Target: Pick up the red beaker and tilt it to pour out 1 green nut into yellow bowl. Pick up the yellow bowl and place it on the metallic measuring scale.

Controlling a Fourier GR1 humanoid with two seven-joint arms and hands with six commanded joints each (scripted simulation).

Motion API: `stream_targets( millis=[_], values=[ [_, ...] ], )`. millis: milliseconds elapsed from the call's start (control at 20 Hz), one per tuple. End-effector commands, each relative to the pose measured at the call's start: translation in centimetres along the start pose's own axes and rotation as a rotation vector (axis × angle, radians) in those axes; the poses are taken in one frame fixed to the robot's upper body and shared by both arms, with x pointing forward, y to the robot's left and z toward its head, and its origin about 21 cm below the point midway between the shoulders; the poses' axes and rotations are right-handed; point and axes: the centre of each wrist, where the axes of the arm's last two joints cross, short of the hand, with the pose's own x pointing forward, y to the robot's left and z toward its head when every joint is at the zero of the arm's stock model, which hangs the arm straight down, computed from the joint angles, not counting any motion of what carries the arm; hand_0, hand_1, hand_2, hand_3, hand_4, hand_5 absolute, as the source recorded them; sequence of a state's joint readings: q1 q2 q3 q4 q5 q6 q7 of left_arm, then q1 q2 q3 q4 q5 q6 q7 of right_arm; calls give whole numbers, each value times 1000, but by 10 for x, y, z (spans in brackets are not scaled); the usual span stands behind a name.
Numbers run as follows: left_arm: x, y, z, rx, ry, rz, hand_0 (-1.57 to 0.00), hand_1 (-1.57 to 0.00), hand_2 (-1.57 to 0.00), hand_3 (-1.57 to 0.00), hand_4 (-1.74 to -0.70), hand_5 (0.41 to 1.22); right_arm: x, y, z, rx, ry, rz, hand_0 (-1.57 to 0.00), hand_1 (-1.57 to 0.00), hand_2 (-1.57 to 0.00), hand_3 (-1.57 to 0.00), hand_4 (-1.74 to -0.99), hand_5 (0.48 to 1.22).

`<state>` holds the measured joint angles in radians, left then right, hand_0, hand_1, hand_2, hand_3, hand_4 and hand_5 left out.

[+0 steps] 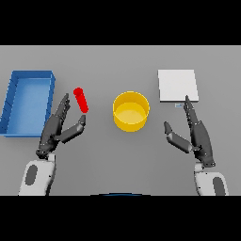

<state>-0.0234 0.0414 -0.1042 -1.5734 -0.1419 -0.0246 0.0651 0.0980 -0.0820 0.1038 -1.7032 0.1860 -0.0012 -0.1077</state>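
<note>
Reaching left robot hand [60, 128], fingers open, just beside red beaker [81, 100] left of yellow bowl [131, 111]. Beaker looks light, stiff, slim; grip mid-body. Right robot hand [195, 134] open, idle.

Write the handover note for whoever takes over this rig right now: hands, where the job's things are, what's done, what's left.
Left hand: open, holding nothing, fingers reaching toward the red beaker, thumb just below it.
Right hand: open, holding nothing, fingertips just below the metallic measuring scale.
Red beaker: on the table, right of the blue tray, left of the yellow bowl. The green nut is not visible.
Yellow bowl: mid-table between the hands, looks empty.
Done: nothing yet.
Left: grasp the beaker, pour one nut into the bowl, then move the bowl onto the scale.
</note>
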Motion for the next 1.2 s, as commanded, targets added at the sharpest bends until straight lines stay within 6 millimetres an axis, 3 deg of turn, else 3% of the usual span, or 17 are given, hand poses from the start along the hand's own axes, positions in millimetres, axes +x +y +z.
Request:
stream_targets(
  millis=[0, 200, 350, 700, 1150],
  values=[
    [0, -3, -9, -5, 14, -3, 1, 1, 1, 1, -1370, 732, 0, 1, -3, -7, 0, -7, 1, 1, 1, 1, -1296, 677],
    [-7, -4, -33, 10, 25, -30, 1, 1, 1, 1, -1376, 738, -2, -3, 5, -17, 2, -8, 1, 1, 1, 1, -1321, 683],
    [-16, -6, -46, 7, 54, -22, 1, 1, 1, 1, -1352, 720, 0, -6, 0, -27, 21, -16, 1, 1, 1, 1, -1337, 687],
    [-15, -8, -79, -4, 52, -14, 1, 1, 1, 1, -1319, 711, 2, -6, 1, -20, 7, -17, 1, 1, 1, 1, -1333, 687],
    [-17, -13, -100, -28, 24, -8, 1, 1, 1, 1, -1363, 735, 1, -7, -1, -26, 23, -24, 1, 1, 1, 1, -1298, 682]
  ],
)
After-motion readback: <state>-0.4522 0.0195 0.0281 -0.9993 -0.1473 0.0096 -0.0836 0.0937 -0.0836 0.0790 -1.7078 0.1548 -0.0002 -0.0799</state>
